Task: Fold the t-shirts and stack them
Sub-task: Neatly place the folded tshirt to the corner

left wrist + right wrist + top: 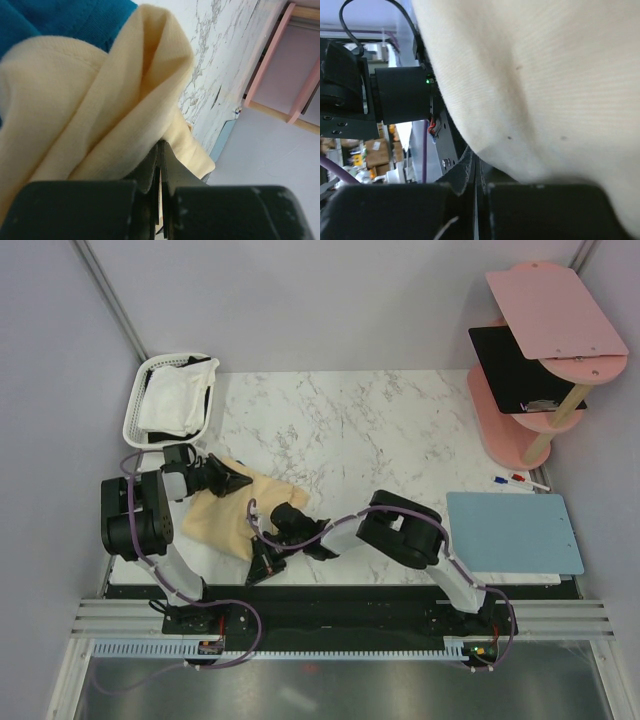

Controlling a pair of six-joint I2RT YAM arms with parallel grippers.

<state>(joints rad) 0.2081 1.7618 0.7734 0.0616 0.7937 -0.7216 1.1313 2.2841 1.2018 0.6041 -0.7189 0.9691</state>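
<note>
Left pincer (160, 150) is clamped shut on a fold of the pale yellow-cream cloth t-shirt (222, 518), which lies crumpled at eight o'clock on the white marble tabletop (380, 430). A teal blue cloth shirt (55, 17) peeks out behind it. Right pincer (476, 161) pinches the yellow shirt's near edge.

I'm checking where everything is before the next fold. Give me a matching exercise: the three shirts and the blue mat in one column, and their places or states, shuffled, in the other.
Things
1. pale yellow t-shirt
2. white t-shirt
3. light-blue mat
4. teal t-shirt

Places or states
A. bundled in the white basket at the far left corner
B. lying flat at the near right corner of the table
C. pinched by the left gripper and the right gripper
D. showing only behind yellow cloth in the left wrist view

Pairs: 1-C, 2-A, 3-B, 4-D
</note>
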